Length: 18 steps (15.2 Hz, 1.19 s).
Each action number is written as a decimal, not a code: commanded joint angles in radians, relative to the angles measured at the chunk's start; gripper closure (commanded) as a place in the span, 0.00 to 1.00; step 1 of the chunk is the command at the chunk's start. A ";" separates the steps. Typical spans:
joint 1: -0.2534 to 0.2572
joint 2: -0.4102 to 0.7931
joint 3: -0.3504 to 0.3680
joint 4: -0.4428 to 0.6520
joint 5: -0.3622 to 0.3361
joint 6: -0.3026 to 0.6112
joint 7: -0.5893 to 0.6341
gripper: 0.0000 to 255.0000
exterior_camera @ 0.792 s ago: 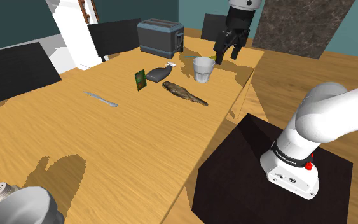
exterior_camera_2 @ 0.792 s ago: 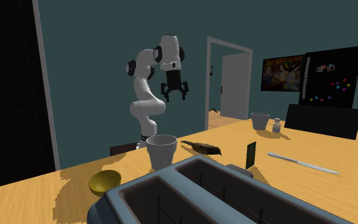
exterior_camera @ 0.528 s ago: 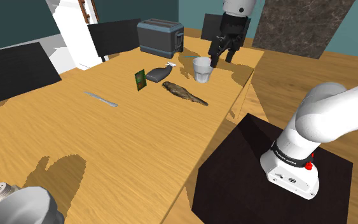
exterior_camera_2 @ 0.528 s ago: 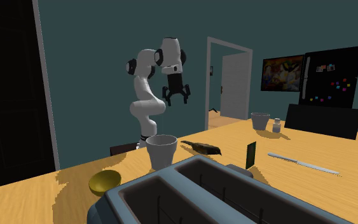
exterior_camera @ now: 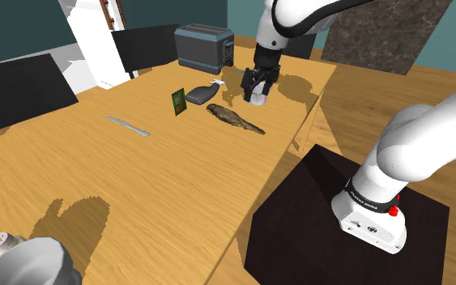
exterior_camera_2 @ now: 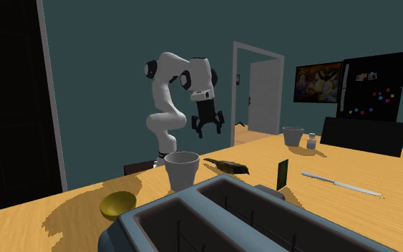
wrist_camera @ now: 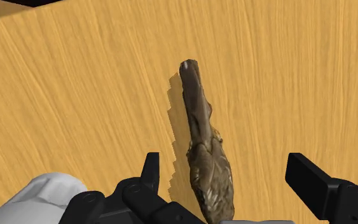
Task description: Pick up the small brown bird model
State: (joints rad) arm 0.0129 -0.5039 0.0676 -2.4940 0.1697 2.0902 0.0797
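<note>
Surface [exterior_camera: 137, 178] big, bare wood round target. Claw [wrist_camera: 225, 167] hangs over it, spread apart, straddling bird [wrist_camera: 204, 146] across its narrow width, prob. so a straight drop + close grips the body. No contact. Bird lies flat nr surface edge on shoulder view's right. Cup [exterior_camera_2: 182, 170] just beyond, card [exterior_camera: 178, 101] further off: descent path looks clear.

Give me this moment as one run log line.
stage: pre-grasp | pincer: open, above bird model, not touching | bird model: lying on table

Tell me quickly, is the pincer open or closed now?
Pincer: open, holding nothing; the brown bird model lies untouched beneath it.
</note>
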 commanded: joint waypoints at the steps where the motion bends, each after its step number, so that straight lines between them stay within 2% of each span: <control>1: 0.008 0.072 0.005 0.006 0.014 0.074 -0.010 0.00; 7: 0.025 0.307 0.003 0.075 0.055 0.255 -0.062 0.00; 15: 0.031 0.379 0.006 0.033 0.077 0.368 -0.089 0.00; 17: 0.031 0.379 0.006 0.033 0.077 0.368 -0.089 0.00; 18: 0.031 0.380 0.006 0.033 0.078 0.369 -0.089 1.00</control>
State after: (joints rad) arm 0.0440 -0.1259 0.0734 -2.4606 0.2468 2.4569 -0.0081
